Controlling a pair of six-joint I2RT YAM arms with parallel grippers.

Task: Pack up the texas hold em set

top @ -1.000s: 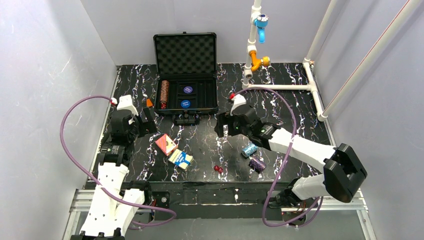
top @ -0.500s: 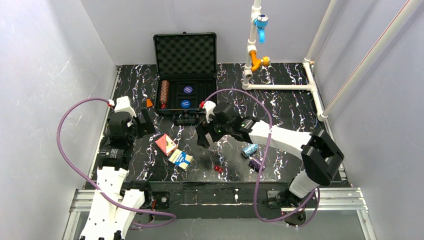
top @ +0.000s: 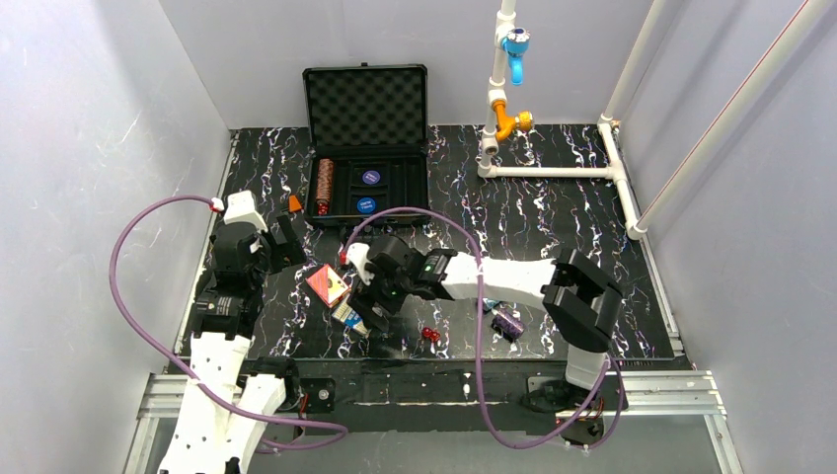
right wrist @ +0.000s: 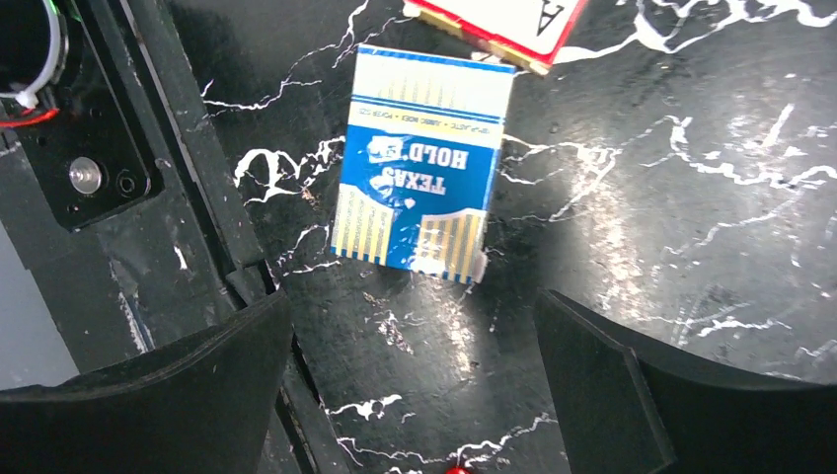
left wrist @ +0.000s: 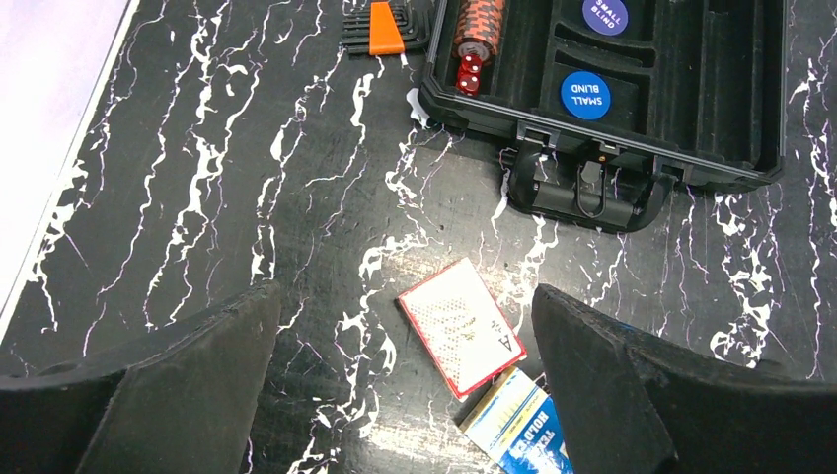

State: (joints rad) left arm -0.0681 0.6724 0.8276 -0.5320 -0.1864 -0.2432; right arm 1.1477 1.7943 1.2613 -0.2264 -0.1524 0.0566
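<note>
The right gripper (right wrist: 410,301) hangs with its jaws spread wide and nothing between them, touching nothing. Just beyond its fingertips lies the blue card box (right wrist: 419,168), flat on the table (top: 553,207) close to the near edge, left of the middle. The box is blue with gold stripes and white lettering, and its end nearest the fingers is straight. One corner of the red card box (left wrist: 462,339) touches or overlaps its other end. That red box is white-faced with a red border.

A second ago this arm was over to the right of the case. It has since swung across towards the near left and now hovers over the blue box.

The left gripper (left wrist: 405,291) has barely shifted. It is also wide open and empty, above the red box.

Two red dice (top: 430,335) and a purple chip stack (top: 508,324) lie along the near edge. The black case (top: 367,107) stands open at the far edge, its foam lid upright. Inside are a brown chip stack (left wrist: 479,30), more red dice (left wrist: 469,74) and blue blind discs (left wrist: 584,94).
</note>
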